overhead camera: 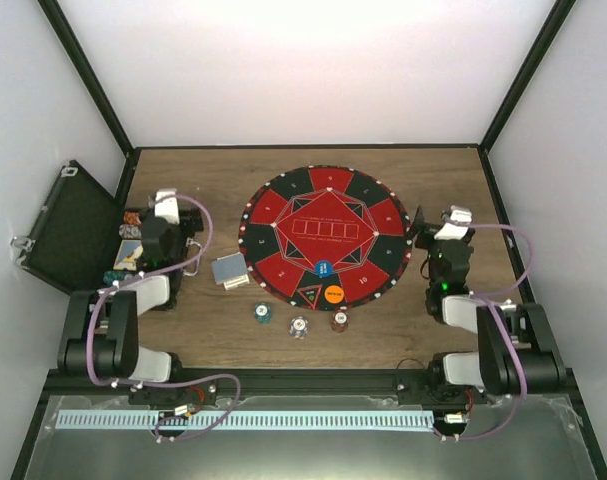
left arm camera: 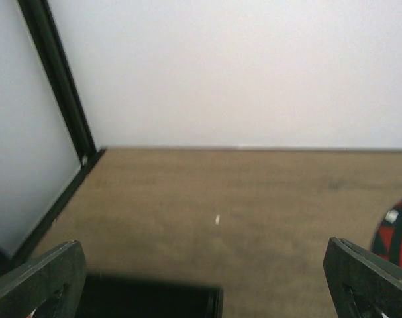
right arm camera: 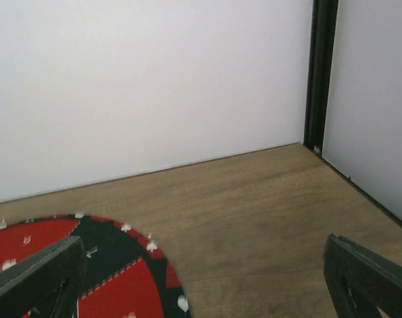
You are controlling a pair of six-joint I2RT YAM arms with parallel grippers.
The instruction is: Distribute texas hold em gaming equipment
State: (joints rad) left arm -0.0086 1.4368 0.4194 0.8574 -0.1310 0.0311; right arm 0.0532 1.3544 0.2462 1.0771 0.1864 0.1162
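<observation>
Overhead alone shows me the gear: grey-backed card stack (overhead camera: 230, 271) left of the mat (overhead camera: 283, 215); three chips (overhead camera: 299, 326) near it; blue button (overhead camera: 323, 268) and orange button (overhead camera: 334, 294) on it; wrist views show wood and part of the mat; left gripper (left arm camera: 204, 281) and right gripper (right arm camera: 204, 281) gape, empty.

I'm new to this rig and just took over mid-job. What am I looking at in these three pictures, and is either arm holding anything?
The big picture looks down from above and behind two robot arms bolted at the table's near edge. The left tool hangs over an open black case at the left; the right tool sits beside a round red-and-black mat.

The other two pictures come from cameras on each wrist: the dark wedges at the bottom corners are that tool's own fingers, spread wide. Both tools are open and hold nothing.

On the mat lie a blue button and an orange button. On the bare wood are a card stack and three chips.
</observation>
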